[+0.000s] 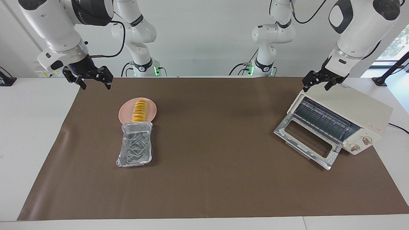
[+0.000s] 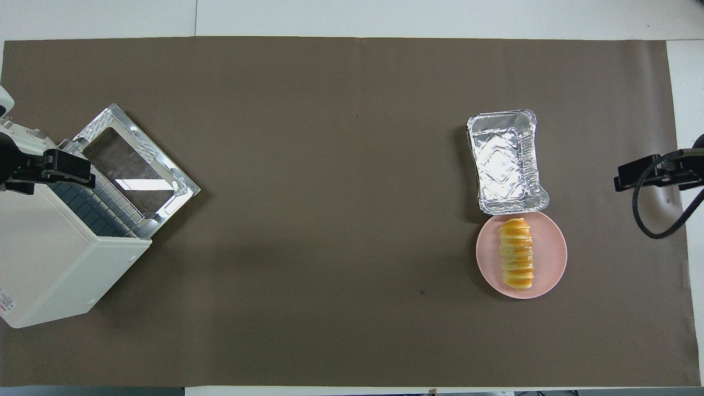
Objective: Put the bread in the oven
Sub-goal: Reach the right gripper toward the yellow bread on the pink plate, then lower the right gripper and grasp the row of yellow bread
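Oven (image 1: 351,118) interior shadowed; foil tray (image 1: 135,145) overlaps plate (image 1: 126,111) rim

Bright even light, soft shadows, sharp

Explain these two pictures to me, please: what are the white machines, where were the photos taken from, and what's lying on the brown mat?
The white machines are two robot arms, each ending in a two-fingered claw. One picture looks at them from across the table; the other looks steeply down from above their end. On the brown mat a yellow ridged bread lies on a round pink plate, with a crinkled foil tray touching the plate, farther from the robots. At the left arm's end stands a cream oven, its glass door dropped open. The left claw hangs over the oven's top; the right claw hangs over the mat's edge at the right arm's end. Both are open and hold nothing.
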Tool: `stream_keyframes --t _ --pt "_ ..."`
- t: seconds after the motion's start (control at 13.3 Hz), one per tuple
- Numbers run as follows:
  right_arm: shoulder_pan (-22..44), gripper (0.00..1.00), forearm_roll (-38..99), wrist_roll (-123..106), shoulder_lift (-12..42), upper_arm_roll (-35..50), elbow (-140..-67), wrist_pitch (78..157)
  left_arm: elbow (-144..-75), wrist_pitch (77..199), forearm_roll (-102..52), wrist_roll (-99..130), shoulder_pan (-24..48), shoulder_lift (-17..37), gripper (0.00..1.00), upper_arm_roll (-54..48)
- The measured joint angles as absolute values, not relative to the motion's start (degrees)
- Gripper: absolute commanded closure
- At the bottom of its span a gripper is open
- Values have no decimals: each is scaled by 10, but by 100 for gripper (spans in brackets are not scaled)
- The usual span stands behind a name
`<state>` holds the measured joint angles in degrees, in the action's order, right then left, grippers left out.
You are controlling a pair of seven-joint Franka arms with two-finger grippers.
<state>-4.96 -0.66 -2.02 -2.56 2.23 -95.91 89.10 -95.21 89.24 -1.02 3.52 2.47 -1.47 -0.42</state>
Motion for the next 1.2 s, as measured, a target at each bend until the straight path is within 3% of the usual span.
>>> stream_keyframes --t 0.6,1.2 --pt "-48 0 -3 -20 -36 25 -991 878 -952 892 -10 35 25 -15 0 -4" --pt "12 0 -3 49 -136 31 -1230 1032 -952 892 -10 35 25 -15 0 -4"
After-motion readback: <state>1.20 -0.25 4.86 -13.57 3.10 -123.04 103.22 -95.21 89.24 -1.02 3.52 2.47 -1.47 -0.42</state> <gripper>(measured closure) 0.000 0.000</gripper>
